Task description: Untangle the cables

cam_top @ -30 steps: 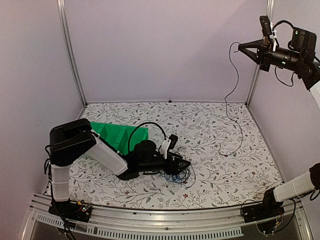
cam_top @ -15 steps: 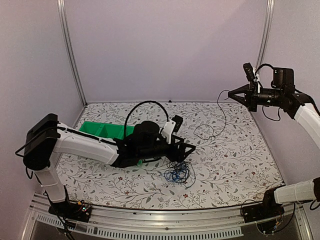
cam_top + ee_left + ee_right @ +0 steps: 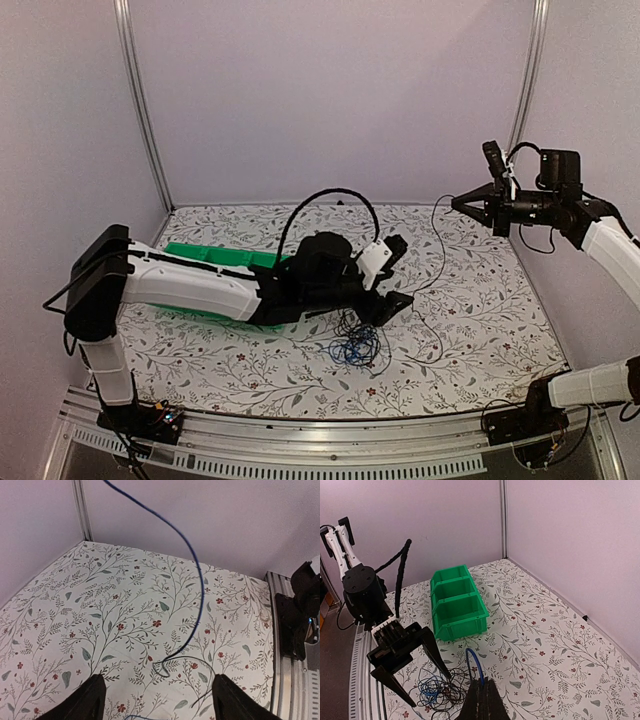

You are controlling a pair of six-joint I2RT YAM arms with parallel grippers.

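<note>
The left end effector (image 3: 392,300) has its two black fingers (image 3: 92,700) spread wide apart with nothing between them, and it hangs well above the bench (image 3: 490,340), tips pointing down and toward the right side. Directly under and just in front of those tips lie the cables (image 3: 355,345), a small snarl of blue and black loops resting on the flowered bench surface, near its middle and toward the near edge; in the right wrist view the open fingers straddle the edge of that snarl (image 3: 437,692). Behind the end effector the left arm stretches across the bench from its base at the near left corner, passing in front of the green bin (image 3: 215,262), a row of three compartments standing well apart from the snarl. The right end effector (image 3: 460,201) is raised high on the right side, its fingers pinched closed on a blue cable (image 3: 476,662). From that grip the strand drops in a long curve (image 3: 441,250) down to the bench, landing just right of the left end effector.
</note>
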